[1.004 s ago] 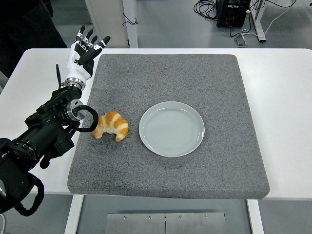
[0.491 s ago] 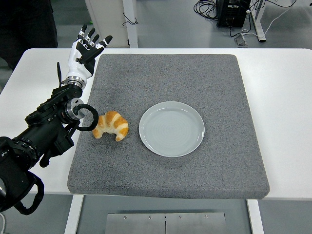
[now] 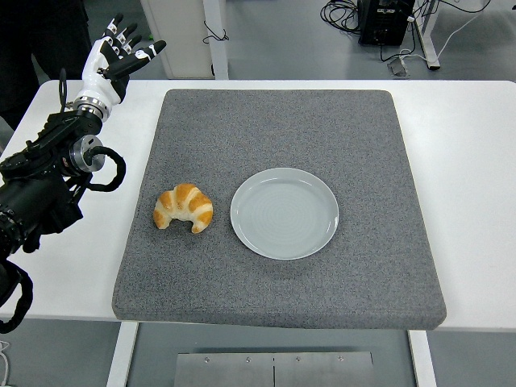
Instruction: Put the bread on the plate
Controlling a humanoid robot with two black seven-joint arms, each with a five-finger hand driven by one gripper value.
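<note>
A golden croissant (image 3: pixel 184 208) lies on the grey mat (image 3: pixel 278 121), just left of an empty pale grey plate (image 3: pixel 284 213). The two are a small gap apart. My left hand (image 3: pixel 113 53) is raised at the far left corner of the table, well behind and left of the croissant, with its fingers spread and holding nothing. Its black forearm (image 3: pixel 48 173) runs down the left edge. No right arm shows.
The mat covers most of the white table (image 3: pixel 468 161). A person in dark clothing (image 3: pixel 40 32) stands at the top left behind the hand. Table legs and cables show on the floor beyond the far edge.
My left arm has pulled back to the left and away from the croissant; the hand has gone from the mat's far left corner out over the bare table. Croissant and plate have not moved.
</note>
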